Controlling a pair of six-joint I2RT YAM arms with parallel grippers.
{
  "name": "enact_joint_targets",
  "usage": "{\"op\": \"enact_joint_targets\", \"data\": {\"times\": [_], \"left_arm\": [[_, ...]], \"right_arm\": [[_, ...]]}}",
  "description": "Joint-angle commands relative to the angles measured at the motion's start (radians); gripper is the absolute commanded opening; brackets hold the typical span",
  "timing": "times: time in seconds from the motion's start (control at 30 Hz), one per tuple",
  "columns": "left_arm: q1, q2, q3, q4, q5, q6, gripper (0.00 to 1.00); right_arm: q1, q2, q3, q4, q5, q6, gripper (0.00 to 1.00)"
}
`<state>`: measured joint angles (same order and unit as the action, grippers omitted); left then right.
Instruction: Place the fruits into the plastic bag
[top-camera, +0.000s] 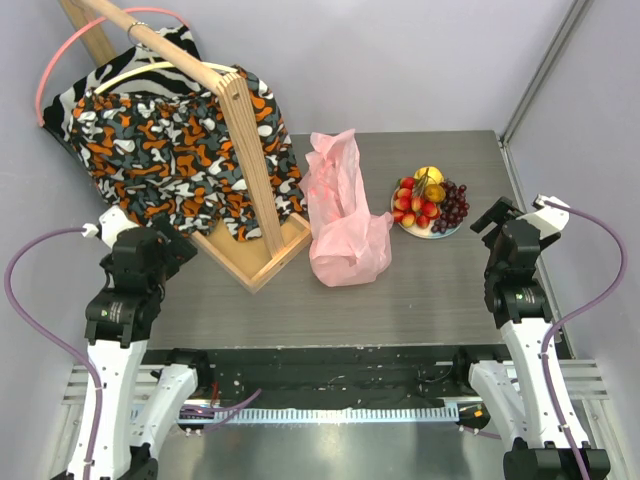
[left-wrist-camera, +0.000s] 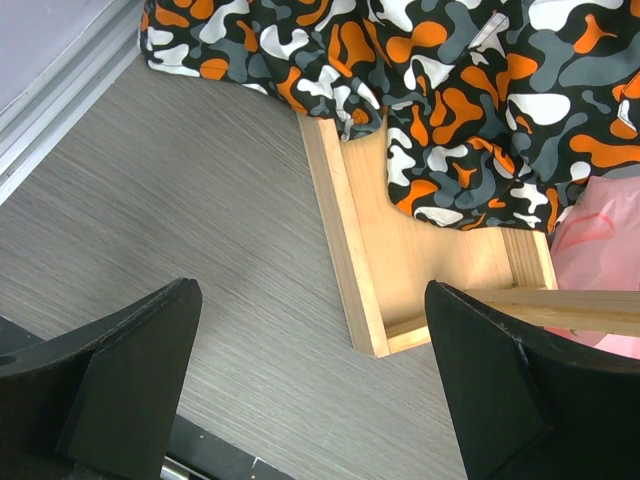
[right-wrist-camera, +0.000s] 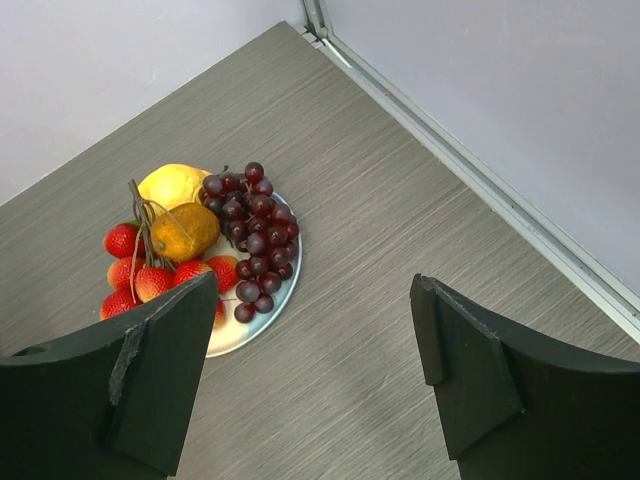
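Note:
The fruits lie on a pale blue plate (top-camera: 446, 233) at the right middle of the table: red strawberries (top-camera: 410, 205), a dark grape bunch (top-camera: 455, 205), a yellow lemon (top-camera: 429, 175) and an orange one (top-camera: 435, 192). The right wrist view shows the strawberries (right-wrist-camera: 150, 282), grapes (right-wrist-camera: 250, 235), lemon (right-wrist-camera: 172, 183), orange one (right-wrist-camera: 185, 230) and plate (right-wrist-camera: 235, 335). The pink plastic bag (top-camera: 345, 215) stands crumpled just left of the plate, and its edge shows in the left wrist view (left-wrist-camera: 600, 225). My left gripper (top-camera: 168, 245) (left-wrist-camera: 310, 300) is open and empty. My right gripper (top-camera: 500, 222) (right-wrist-camera: 313, 285) is open and empty, right of the plate.
A wooden rack (top-camera: 250, 170) (left-wrist-camera: 350, 240) draped with orange-black patterned cloth (top-camera: 170, 140) (left-wrist-camera: 450, 90) stands at the left, its base next to the bag. A pink hanger (top-camera: 60, 60) hangs at the back left. A wall rail (right-wrist-camera: 470, 170) bounds the table's right side.

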<state>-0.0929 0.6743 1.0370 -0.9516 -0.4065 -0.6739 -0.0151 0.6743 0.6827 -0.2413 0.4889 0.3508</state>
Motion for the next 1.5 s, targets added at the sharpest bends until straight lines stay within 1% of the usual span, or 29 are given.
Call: {"op": "enact_joint_targets", "data": {"times": [0.0,0.17,0.3,0.4,0.43,0.5,0.57,0.63,0.67,0.73,0.77,0.87,0.9,0.93,1.07,1.13,1.2,1.23,1.4,1.47], "left_arm": [[0.004,0.016,0.054,0.030,-0.028,-0.010,1.00],[0.004,0.021,0.072,0.025,-0.064,-0.012,1.00],[0.004,-0.005,0.061,0.042,-0.066,-0.024,1.00],[0.005,-0.047,0.035,0.077,-0.043,-0.026,1.00],[0.004,-0.068,0.012,0.109,-0.034,-0.027,1.00],[0.004,-0.084,-0.030,0.157,0.035,-0.006,1.00],[0.004,-0.072,-0.046,0.194,0.136,0.010,1.00],[0.004,-0.053,-0.057,0.200,0.202,0.025,0.97],[0.002,-0.035,-0.060,0.203,0.250,0.030,0.95],[0.002,-0.021,-0.068,0.211,0.279,0.053,0.94],[0.001,-0.019,-0.069,0.212,0.291,0.065,0.94],[-0.001,-0.015,-0.081,0.215,0.322,0.096,0.94],[-0.001,-0.019,-0.094,0.215,0.333,0.097,0.94],[-0.001,-0.019,-0.101,0.217,0.340,0.091,0.94],[-0.002,-0.035,-0.143,0.226,0.385,0.056,0.94],[-0.002,-0.048,-0.166,0.234,0.400,0.047,0.94],[-0.007,-0.059,-0.183,0.231,0.400,0.050,0.94],[-0.007,-0.071,-0.187,0.228,0.440,0.054,0.94],[-0.008,-0.117,-0.209,0.188,0.523,0.082,0.93],[-0.008,-0.145,-0.222,0.180,0.564,0.079,0.93]], "right_arm": [[-0.002,-0.004,0.040,0.022,0.013,0.028,0.86],[-0.002,0.002,0.038,0.028,0.010,0.040,0.85],[-0.002,0.010,0.041,0.031,0.007,0.040,0.84],[-0.002,0.024,0.049,0.033,-0.004,0.034,0.84],[-0.002,0.034,0.055,0.034,-0.028,0.021,0.84],[-0.002,0.047,0.064,0.039,-0.062,0.002,0.82],[-0.002,0.079,0.086,0.039,-0.136,-0.021,0.81],[-0.002,0.106,0.113,0.037,-0.197,-0.027,0.79],[0.000,0.135,0.123,0.034,-0.263,-0.026,0.78],[0.000,0.168,0.146,0.037,-0.335,-0.019,0.74],[0.000,0.188,0.155,0.039,-0.417,-0.009,0.72],[0.015,0.267,0.193,0.033,-0.548,-0.003,0.68],[0.067,0.310,0.205,0.027,-0.596,-0.006,0.68],[0.098,0.330,0.231,0.017,-0.604,-0.012,0.68],[0.263,0.406,0.282,-0.036,-0.589,-0.049,0.68],[0.323,0.418,0.285,-0.018,-0.586,-0.018,0.68],[0.342,0.413,0.284,0.003,-0.598,0.028,0.68],[0.352,0.410,0.294,0.008,-0.607,0.037,0.68],[0.386,0.396,0.386,-0.015,-0.621,0.068,0.71],[0.395,0.419,0.428,-0.015,-0.641,0.057,0.71]]}}
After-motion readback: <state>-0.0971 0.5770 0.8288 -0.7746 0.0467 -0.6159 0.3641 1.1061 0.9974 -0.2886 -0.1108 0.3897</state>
